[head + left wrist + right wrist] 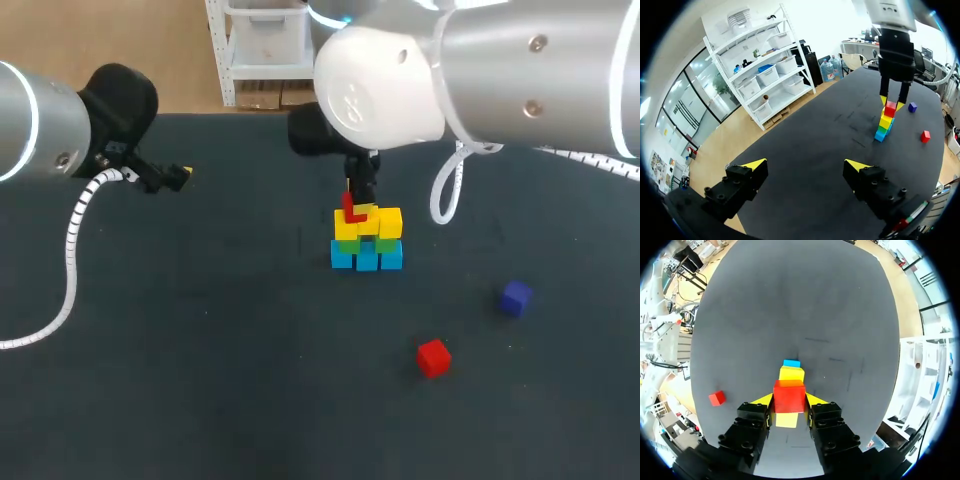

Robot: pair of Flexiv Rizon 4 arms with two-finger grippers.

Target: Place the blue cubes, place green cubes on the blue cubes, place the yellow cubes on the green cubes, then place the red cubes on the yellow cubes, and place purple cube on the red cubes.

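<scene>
A small pyramid stands mid-table: blue cubes [366, 258] at the base, green cubes [378, 243] on them, yellow cubes [372, 223] above. My right gripper [356, 206] hangs straight over the stack, shut on a red cube [353, 214] over the joint between the left and middle yellow cubes; I cannot tell whether it rests there. In the right wrist view the red cube [789, 396] fills the gap between the fingers, with yellow [791, 373] and blue [791, 363] cubes under it. My left gripper [807, 164] is open and empty, far to the left of the stack [884, 127].
A second red cube [433, 357] lies loose at the front right. A purple cube [516, 298] sits beyond it, right of the stack. The dark table [200, 380] stretches bare to the left and front.
</scene>
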